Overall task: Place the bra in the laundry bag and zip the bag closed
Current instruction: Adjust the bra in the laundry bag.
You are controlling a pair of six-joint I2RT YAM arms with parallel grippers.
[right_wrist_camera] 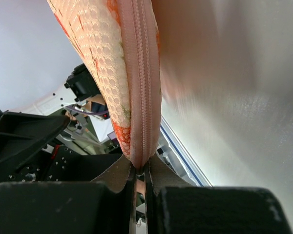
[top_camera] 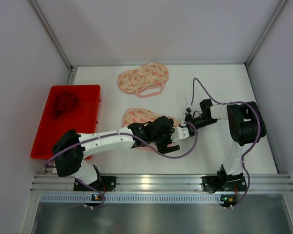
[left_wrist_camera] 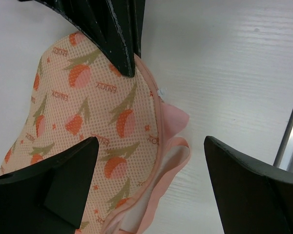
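Note:
The bra (top_camera: 64, 103) is a dark red bundle lying in the red tray (top_camera: 88, 92) at the left, away from both arms. A peach mesh laundry bag (top_camera: 136, 116) with an orange flower print lies mid-table. My right gripper (top_camera: 186, 124) is shut on its pink zipper edge (right_wrist_camera: 142, 83), the seam pinched between the fingertips (right_wrist_camera: 139, 168). My left gripper (top_camera: 169, 141) hovers open over the bag's near right corner (left_wrist_camera: 88, 112). Its fingers (left_wrist_camera: 53, 180) straddle the bag's pink rim (left_wrist_camera: 173, 161), which gapes slightly, without touching it.
A second laundry bag (top_camera: 143, 78) of the same print, with a pink loop, lies at the back of the table. White walls close in the left, right and back sides. The arms' base rail (top_camera: 151, 183) runs along the near edge.

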